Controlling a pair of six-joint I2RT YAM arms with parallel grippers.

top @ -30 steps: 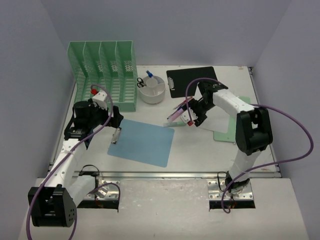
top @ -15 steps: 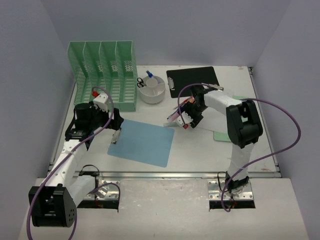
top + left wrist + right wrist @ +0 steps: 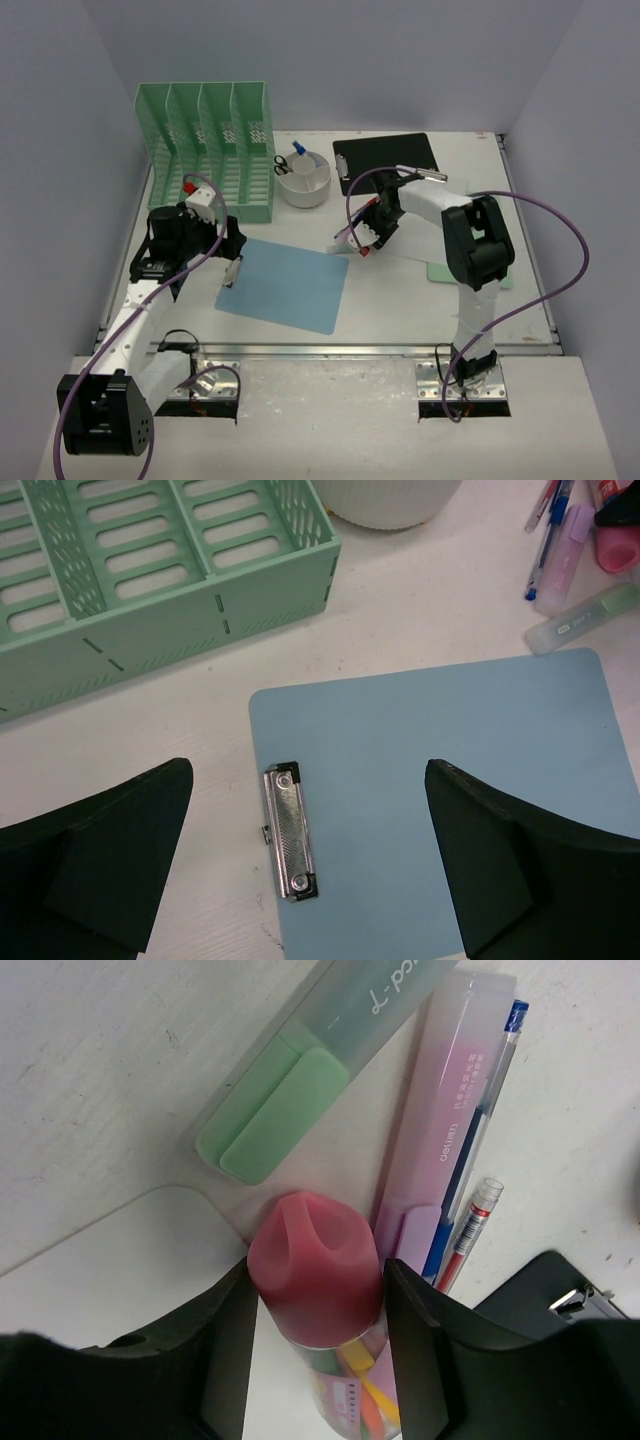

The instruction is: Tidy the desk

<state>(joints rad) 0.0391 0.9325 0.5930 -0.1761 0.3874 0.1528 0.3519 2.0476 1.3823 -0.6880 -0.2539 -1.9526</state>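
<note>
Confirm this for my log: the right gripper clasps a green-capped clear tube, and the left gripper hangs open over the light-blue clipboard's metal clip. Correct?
Not quite: the cap is pink, not green. The right wrist view shows the right gripper clasping a pink-capped clear tube. The left gripper does hang open over the light-blue clipboard's metal clip.

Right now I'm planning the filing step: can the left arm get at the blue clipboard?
Probably yes. The left gripper hangs open right over the clip of the blue clipboard, and nothing lies on or across the board there.
</note>
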